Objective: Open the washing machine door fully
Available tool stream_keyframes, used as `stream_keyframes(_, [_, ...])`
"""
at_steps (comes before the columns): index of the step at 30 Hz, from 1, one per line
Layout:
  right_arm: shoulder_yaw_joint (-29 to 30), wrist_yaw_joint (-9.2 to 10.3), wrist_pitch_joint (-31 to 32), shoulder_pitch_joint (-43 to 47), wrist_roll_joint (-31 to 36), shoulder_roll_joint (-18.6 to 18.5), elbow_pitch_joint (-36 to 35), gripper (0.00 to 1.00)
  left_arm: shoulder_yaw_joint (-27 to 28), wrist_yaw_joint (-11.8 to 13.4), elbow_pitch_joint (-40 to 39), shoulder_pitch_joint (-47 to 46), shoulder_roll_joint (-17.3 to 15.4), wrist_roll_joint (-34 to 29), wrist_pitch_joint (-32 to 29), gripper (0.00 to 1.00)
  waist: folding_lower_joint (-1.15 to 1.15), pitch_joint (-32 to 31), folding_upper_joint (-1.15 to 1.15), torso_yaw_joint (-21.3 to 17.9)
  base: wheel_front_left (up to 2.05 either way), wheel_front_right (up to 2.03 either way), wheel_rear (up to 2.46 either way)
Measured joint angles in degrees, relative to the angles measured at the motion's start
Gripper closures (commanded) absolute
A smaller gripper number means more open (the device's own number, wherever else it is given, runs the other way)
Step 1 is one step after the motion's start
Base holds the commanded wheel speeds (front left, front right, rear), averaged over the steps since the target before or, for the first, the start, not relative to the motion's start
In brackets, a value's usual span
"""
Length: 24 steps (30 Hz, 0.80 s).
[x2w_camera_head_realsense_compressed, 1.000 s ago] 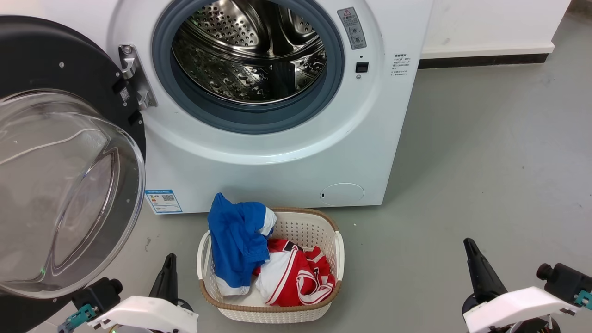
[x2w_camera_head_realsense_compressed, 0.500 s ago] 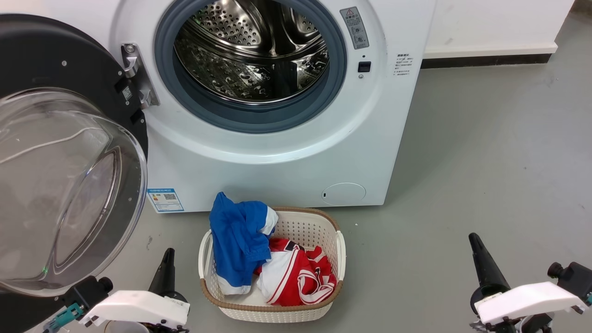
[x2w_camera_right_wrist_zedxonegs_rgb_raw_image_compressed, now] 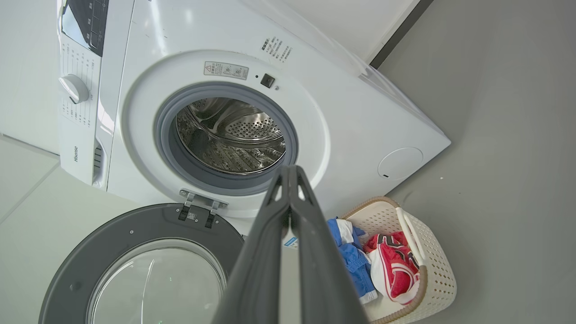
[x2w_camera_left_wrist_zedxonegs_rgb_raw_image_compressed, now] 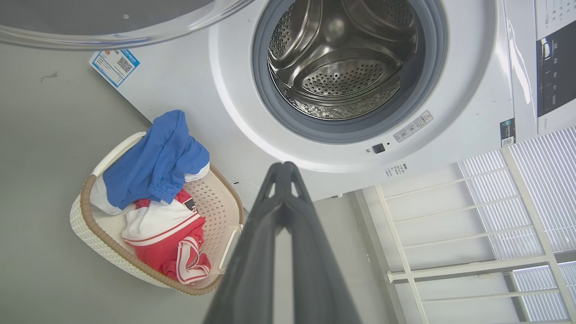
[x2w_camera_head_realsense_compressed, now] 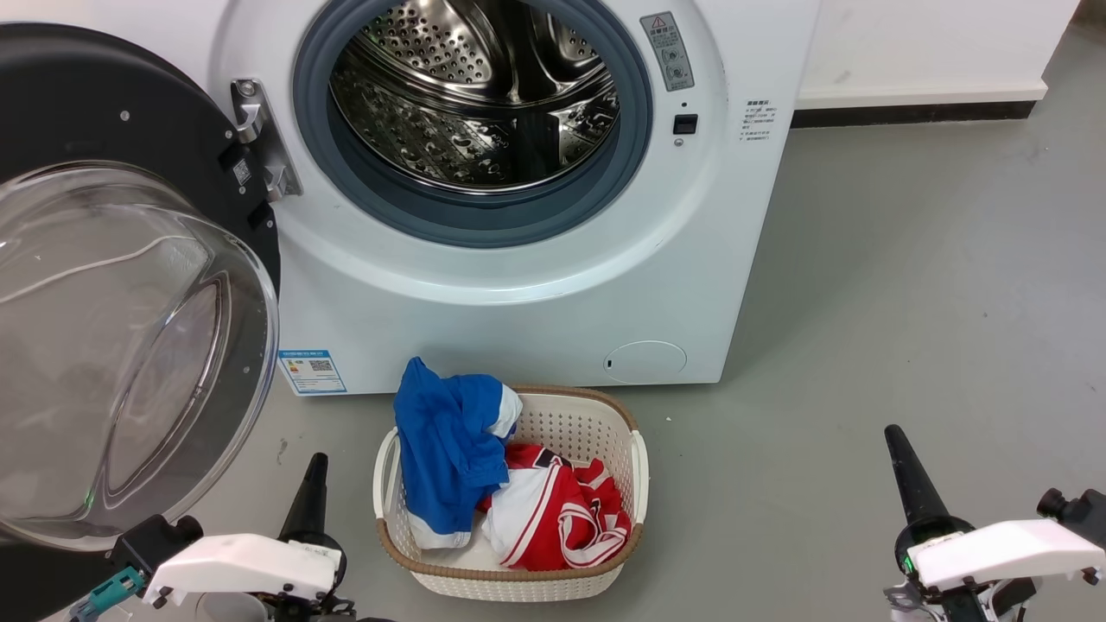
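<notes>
Wrists turned; left tool (x2w_camera_left_wrist_zedxonegs_rgb_raw_image_compressed: 284, 166) and right tool (x2w_camera_right_wrist_zedxonegs_rgb_raw_image_compressed: 290, 169) pinched shut, right wrist view adding the washing machine (x2w_camera_right_wrist_zedxonegs_rgb_raw_image_compressed: 360, 112) dial (x2w_camera_right_wrist_zedxonegs_rgb_raw_image_compressed: 74, 88)

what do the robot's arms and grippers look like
The left gripper and right gripper have long dark grey jaws tapering to a point, on round black bases. Each wrist has a white shell with a black knob beside it. A teal plug sticks out by the left one.
</notes>
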<state>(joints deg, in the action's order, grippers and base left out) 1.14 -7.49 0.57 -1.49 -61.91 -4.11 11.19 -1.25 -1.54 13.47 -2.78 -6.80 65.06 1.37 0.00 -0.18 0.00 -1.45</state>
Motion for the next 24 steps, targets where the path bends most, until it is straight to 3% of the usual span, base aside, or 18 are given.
stream_keyframes(24, [1.51,0.0,1.85,-1.91,-13.67,-0.03,1.16,1.0,3.39,-2.5,0.24,-1.25,1.71,11.61,-3.41,1.0,0.0,0.13,0.0,0.53,0.0,0.0,0.0])
